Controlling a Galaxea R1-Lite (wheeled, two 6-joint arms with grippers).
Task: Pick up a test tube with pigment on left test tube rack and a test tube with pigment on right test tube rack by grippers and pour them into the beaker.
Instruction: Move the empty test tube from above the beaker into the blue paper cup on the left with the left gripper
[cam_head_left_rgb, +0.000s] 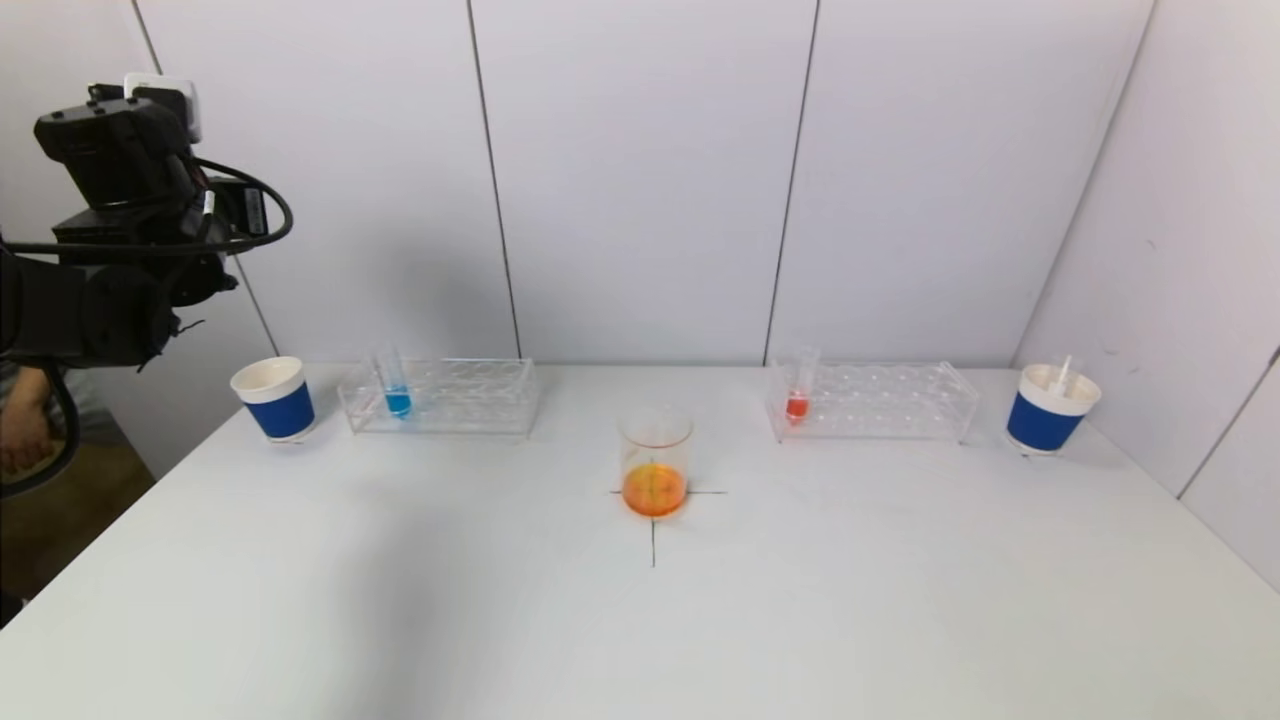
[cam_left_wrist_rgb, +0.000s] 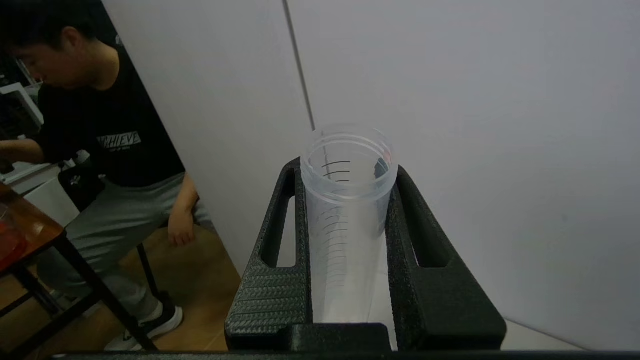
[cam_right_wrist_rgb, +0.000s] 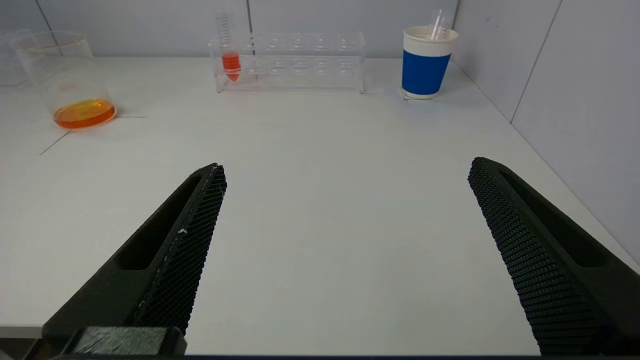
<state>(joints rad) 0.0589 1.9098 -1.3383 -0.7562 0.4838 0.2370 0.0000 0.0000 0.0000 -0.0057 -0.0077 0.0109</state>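
Observation:
The beaker holds orange liquid at the table's middle, on a drawn cross; it also shows in the right wrist view. The left rack holds a tube with blue pigment. The right rack holds a tube with red pigment, which also shows in the right wrist view. My left arm is raised high beyond the table's left edge. My left gripper is shut on a clear, empty graduated tube. My right gripper is open and empty, low over the table's near right part.
A blue-sleeved paper cup stands left of the left rack. Another cup stands right of the right rack with an empty tube in it. White walls close the back and right. A person sits left of the table.

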